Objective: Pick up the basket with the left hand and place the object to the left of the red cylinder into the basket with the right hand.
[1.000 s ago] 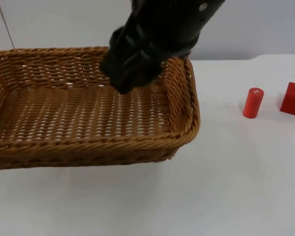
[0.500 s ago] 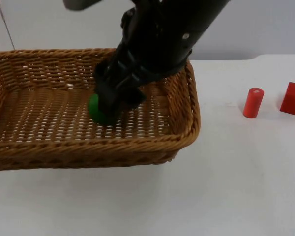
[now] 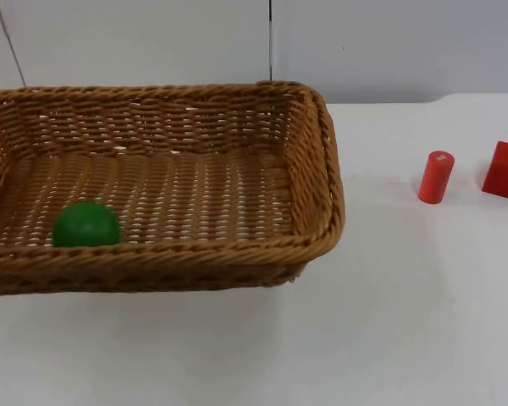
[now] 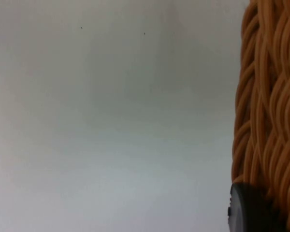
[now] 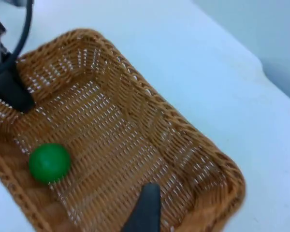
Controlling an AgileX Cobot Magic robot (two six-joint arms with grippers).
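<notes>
**Green ball sits inside the basket**

Green ball rests on the basket floor, near-left corner, against the near wall. Left gripper clamps the basket's left rim. Right gripper hovers above the basket; its opening I cannot tell. Red cylinder and red block stand far right.

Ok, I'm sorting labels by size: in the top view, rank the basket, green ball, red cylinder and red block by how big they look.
1. basket
2. green ball
3. red block, cut off by the picture's edge, and red cylinder look alike, so unranked.
</notes>
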